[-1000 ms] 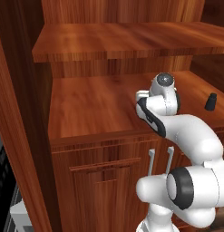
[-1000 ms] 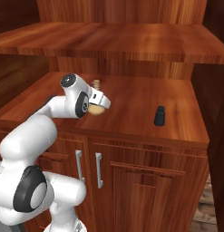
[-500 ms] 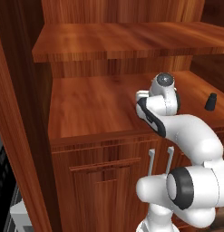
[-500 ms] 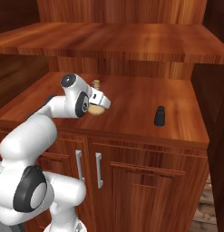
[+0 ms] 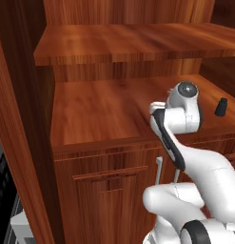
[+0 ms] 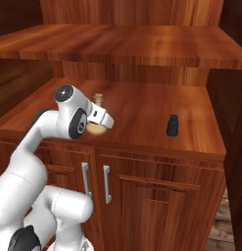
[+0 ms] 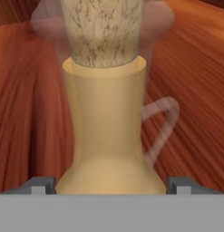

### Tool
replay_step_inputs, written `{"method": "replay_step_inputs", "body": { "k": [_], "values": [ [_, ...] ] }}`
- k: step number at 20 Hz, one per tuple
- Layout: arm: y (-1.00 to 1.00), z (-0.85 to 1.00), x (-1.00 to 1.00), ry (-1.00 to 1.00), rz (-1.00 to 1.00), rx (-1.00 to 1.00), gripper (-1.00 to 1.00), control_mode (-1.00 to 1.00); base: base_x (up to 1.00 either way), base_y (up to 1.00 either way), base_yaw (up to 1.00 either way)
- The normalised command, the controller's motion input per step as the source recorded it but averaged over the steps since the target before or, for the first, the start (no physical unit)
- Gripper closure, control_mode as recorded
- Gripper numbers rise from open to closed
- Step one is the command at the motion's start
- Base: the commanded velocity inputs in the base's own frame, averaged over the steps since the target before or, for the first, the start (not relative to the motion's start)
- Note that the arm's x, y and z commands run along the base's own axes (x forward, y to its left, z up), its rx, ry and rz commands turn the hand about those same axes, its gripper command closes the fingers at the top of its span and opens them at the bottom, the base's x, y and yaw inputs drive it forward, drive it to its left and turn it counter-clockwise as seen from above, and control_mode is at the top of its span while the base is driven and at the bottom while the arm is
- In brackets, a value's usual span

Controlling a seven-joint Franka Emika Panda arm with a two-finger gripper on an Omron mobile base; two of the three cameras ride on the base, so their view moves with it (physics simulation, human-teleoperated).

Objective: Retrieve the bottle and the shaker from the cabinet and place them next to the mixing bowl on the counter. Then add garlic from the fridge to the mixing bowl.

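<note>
Cabinet (image 5: 90, 109): reddish-brown wood, with a broad lower shelf, a second shelf above it, and doors below fitted with silver bar handles (image 6: 107, 184).

Bottle (image 7: 106, 131): tan, with a bulbous base, a narrow neck and a speckled cork-like stopper. It stood upright on the lower shelf, toward the left part of the shelf as the right base view showed it. There its stopper (image 6: 98, 97) rose just behind the robot's hand, and a patch of its rounded base showed below the hand. In the hand view it stood very close, centred between the two fingertips (image 7: 38, 185). A faint, translucent handle-like loop showed at the right of its neck in that view.

Claw (image 7: 108, 186): jaws spread wide, one tip on each side of the bottle's base. The bottle was held between the tips. In the left base view the bottle was hidden behind the arm's wrist.

Shaker (image 6: 172, 125): small, black, tapered toward the top. It stood upright on the same shelf, well apart from the bottle, toward the shelf's right end and near its front edge. The left base view showed it (image 5: 221, 106) just right of the wrist.

Arm: white with dark joints, reaching forward over the shelf's front edge, the hand held low over the shelf.
</note>
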Motion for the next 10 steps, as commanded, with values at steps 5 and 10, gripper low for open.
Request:
{"method": "replay_step_inputs", "body": {
  "k": [5,10],
  "values": [
    [0.00,0.56,-1.00,-0.09,0.00,0.01,1.00,-1.00,0.00,0.00,0.00],
    [0.00,0.93,-0.99,-0.06,0.00,0.00,1.00,-1.00,0.00,0.00,0.00]
  ]
}}
